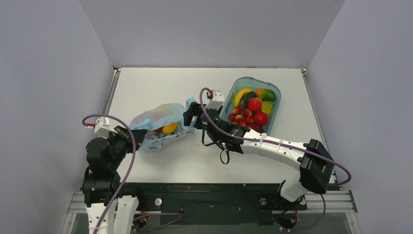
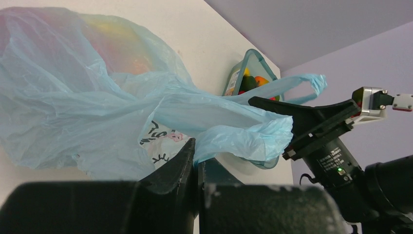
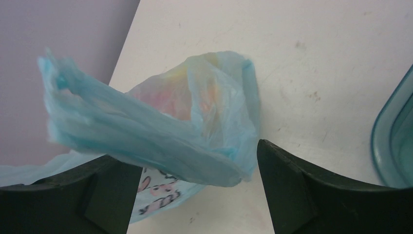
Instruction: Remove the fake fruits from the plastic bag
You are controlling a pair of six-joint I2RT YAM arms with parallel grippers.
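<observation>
The light-blue plastic bag (image 1: 157, 121) lies on the white table, left of centre. An orange-yellow fake fruit (image 1: 169, 128) shows at its mouth, and warm tints of the fake fruits (image 3: 180, 92) glow through the film. My left gripper (image 2: 197, 163) is shut on the plastic bag's (image 2: 97, 107) left end. My right gripper (image 1: 189, 113) sits at the bag's right end beside a loop handle. In the right wrist view the right gripper (image 3: 199, 168) is open, and a blue fold of the bag (image 3: 160, 146) hangs loose between its fingers (image 3: 287, 190).
A teal transparent tub (image 1: 277, 93) stands at the back right, holding strawberries (image 1: 241, 118), a mango (image 1: 266, 94) and other fruit. Its rim (image 3: 389, 146) is just right of my right gripper. Purple walls close in the table on three sides.
</observation>
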